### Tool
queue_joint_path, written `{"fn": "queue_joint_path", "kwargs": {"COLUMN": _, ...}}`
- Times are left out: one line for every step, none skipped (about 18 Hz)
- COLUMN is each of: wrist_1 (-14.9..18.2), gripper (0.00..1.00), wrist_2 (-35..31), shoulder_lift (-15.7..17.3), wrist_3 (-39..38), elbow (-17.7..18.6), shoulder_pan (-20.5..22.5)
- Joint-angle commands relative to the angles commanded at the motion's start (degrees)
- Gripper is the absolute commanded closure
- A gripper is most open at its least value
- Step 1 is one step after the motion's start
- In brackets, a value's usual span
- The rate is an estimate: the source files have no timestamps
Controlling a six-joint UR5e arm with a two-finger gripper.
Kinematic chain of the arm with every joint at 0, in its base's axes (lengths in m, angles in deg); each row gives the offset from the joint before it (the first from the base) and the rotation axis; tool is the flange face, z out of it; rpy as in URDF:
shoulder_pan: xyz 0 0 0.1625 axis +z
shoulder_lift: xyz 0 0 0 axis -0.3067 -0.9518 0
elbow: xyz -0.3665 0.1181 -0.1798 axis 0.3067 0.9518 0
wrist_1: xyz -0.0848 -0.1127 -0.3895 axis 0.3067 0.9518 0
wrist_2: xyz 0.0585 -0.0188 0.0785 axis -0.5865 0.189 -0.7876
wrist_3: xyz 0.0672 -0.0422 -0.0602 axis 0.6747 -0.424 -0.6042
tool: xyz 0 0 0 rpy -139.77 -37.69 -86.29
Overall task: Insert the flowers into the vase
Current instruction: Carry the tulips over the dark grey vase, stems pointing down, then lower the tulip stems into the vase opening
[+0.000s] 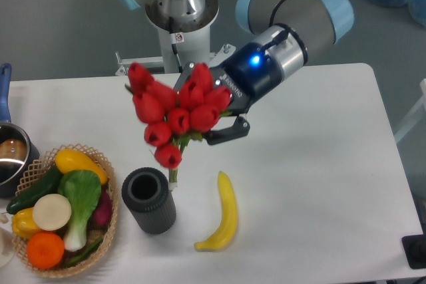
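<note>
The fingers [214, 114] pinch the flowers [172, 114] at frame centre, stems hanging just above the vase [149, 200] on the tabletop [319, 184].

glossy plastic-looking red flowers [174, 106]; matt dark grey vase [149, 200]; woven wicker basket [101, 231]; smooth white bench [319, 197]; shiny steel pot [11, 157].

The red tulip flowers [174, 108] hang above the upright, empty dark grey vase [149, 200].

Single high frontal view over table [333, 184]
</note>
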Motion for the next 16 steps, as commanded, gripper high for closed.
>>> {"fn": "queue_joint_path", "kwargs": {"wrist_1": 0.0, "gripper": 0.94, "wrist_2": 0.0, "shoulder_lift": 0.9, "wrist_3": 0.1, "elbow": 1.1, "shoulder_pan": -0.2}}
{"fn": "queue_joint_path", "kwargs": {"wrist_1": 0.0, "gripper": 0.93, "wrist_2": 0.0, "shoulder_lift": 0.8, "wrist_3": 0.1, "elbow": 1.2, "shoulder_pan": -0.4}}
{"fn": "queue_joint_path", "kwargs": {"wrist_1": 0.0, "gripper": 0.93, "wrist_2": 0.0, "shoulder_lift": 0.5, "wrist_3": 0.1, "elbow": 1.2, "shoulder_pan": -0.8}}
{"fn": "queue_joint_path", "kwargs": {"wrist_1": 0.0, "gripper": 0.93, "wrist_2": -0.2, "shoulder_lift": 0.3, "wrist_3": 0.2, "elbow": 1.2, "shoulder_pan": -1.4}}
{"fn": "queue_joint_path", "kwargs": {"wrist_1": 0.0, "gripper": 0.92, "wrist_2": -0.2, "shoulder_lift": 0.1, "wrist_3": 0.2, "elbow": 1.7, "shoulder_pan": -1.5}}
{"fn": "queue_joint_path", "kwargs": {"wrist_1": 0.0, "gripper": 0.91, "wrist_2": -0.3, "shoulder_lift": -0.3, "wrist_3": 0.4, "elbow": 1.9, "shoulder_pan": -1.6}}
{"fn": "queue_joint_path", "kwargs": {"wrist_1": 0.0, "gripper": 0.91, "wrist_2": -0.4, "shoulder_lift": -0.5, "wrist_3": 0.7, "elbow": 1.8, "shoulder_pan": -1.8}}
{"fn": "queue_joint_path", "kwargs": {"wrist_1": 0.0, "gripper": 0.91, "wrist_2": -0.4, "shoulder_lift": -1.0, "wrist_3": 0.9, "elbow": 1.3, "shoulder_pan": -2.1}}
{"fn": "queue_joint_path", "kwargs": {"wrist_1": -0.2, "gripper": 0.90, "wrist_2": -0.5, "shoulder_lift": -1.8, "wrist_3": 0.9, "elbow": 0.9, "shoulder_pan": -2.2}}
{"fn": "queue_joint_path", "kwargs": {"wrist_1": -0.2, "gripper": 0.90, "wrist_2": -0.6, "shoulder_lift": -2.3, "wrist_3": 1.0, "elbow": 0.5, "shoulder_pan": -2.4}}
{"fn": "queue_joint_path", "kwargs": {"wrist_1": -0.2, "gripper": 0.90, "wrist_2": -0.9, "shoulder_lift": -2.7, "wrist_3": 1.0, "elbow": 0.2, "shoulder_pan": -2.7}}
{"fn": "queue_joint_path", "kwargs": {"wrist_1": -0.2, "gripper": 0.90, "wrist_2": -1.1, "shoulder_lift": -2.9, "wrist_3": 1.0, "elbow": -0.2, "shoulder_pan": -2.9}}
{"fn": "queue_joint_path", "kwargs": {"wrist_1": -0.2, "gripper": 0.90, "wrist_2": -1.2, "shoulder_lift": -3.6, "wrist_3": 1.0, "elbow": -0.6, "shoulder_pan": -3.0}}
{"fn": "queue_joint_path", "kwargs": {"wrist_1": -0.2, "gripper": 0.90, "wrist_2": -1.3, "shoulder_lift": -4.0, "wrist_3": 1.0, "elbow": -1.1, "shoulder_pan": -3.1}}
{"fn": "queue_joint_path", "kwargs": {"wrist_1": -0.2, "gripper": 0.90, "wrist_2": -1.5, "shoulder_lift": -4.9, "wrist_3": 1.0, "elbow": -1.4, "shoulder_pan": -3.7}}
{"fn": "queue_joint_path", "kwargs": {"wrist_1": -0.2, "gripper": 0.90, "wrist_2": -2.0, "shoulder_lift": -5.1, "wrist_3": 1.1, "elbow": -1.2, "shoulder_pan": -3.9}}
